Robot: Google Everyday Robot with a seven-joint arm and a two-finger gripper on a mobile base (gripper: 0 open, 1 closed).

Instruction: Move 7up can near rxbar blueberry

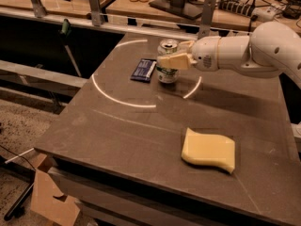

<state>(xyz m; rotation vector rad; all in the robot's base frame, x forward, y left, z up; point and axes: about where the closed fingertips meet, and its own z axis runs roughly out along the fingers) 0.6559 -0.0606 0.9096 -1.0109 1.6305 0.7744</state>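
The 7up can (pixel 166 72) stands upright on the dark table (pixel 117 135), silver top showing, green markings low on its body. The rxbar blueberry (pixel 143 69), a flat dark blue bar, lies just to the can's left, a small gap between them. My gripper (pixel 173 59) reaches in from the right on a white arm (pixel 244 53); its tan fingers (pixel 174 61) are opening around the can's upper half. The can's base looks to rest on the table.
A pale yellow sponge (pixel 209 150) lies at the front right of the table. A bright ring of light (pixel 122 101) curves across the table. Metal posts (pixel 94 6) and a rail run along the far edge. A cardboard box (pixel 49 197) sits on the floor at the front left.
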